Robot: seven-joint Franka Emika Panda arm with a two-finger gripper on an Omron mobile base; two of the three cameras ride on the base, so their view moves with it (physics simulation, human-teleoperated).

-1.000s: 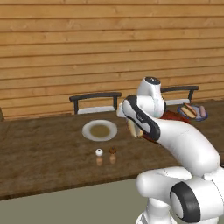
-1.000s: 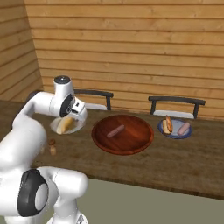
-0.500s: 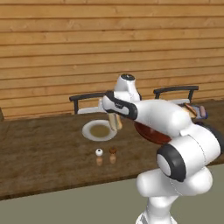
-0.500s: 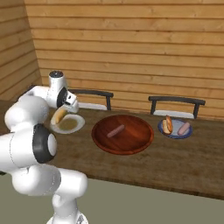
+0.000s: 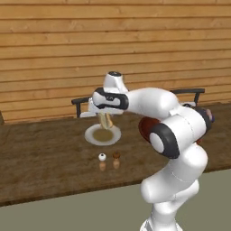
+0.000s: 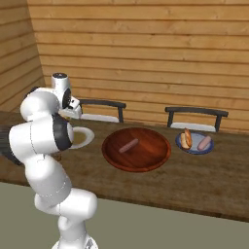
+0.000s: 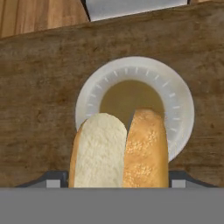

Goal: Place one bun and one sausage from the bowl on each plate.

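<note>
My fingers (image 7: 118, 186) are clamped on a split hot dog bun (image 7: 119, 151), one on each side of it, and I hold it above the pale grey-white plate (image 7: 180, 109) with the tan centre, which sits near the far edge of the desk (image 7: 39, 87). In the hand view the bun's pale cut face lies beside its golden seeded crust, and it covers the near rim of that plate. From the left base view the bun (image 5: 106, 121) hangs just over the plate (image 5: 91, 135), not touching it as far as I can tell. Toward the near edge from the plate stand two small shakers, one with a white top (image 5: 102, 158) and one with a brown top (image 5: 116, 155), side by side. The reddish-brown bowl (image 6: 151, 156) sits at the middle of the desk with one sausage (image 6: 129, 145) lying in it. Further along, the bluish-grey plate (image 6: 194, 150) carries a bun (image 6: 186, 138) and a sausage (image 6: 204, 142) next to each other. Two dark chair backs (image 6: 102, 103) rise behind the far edge.
</note>
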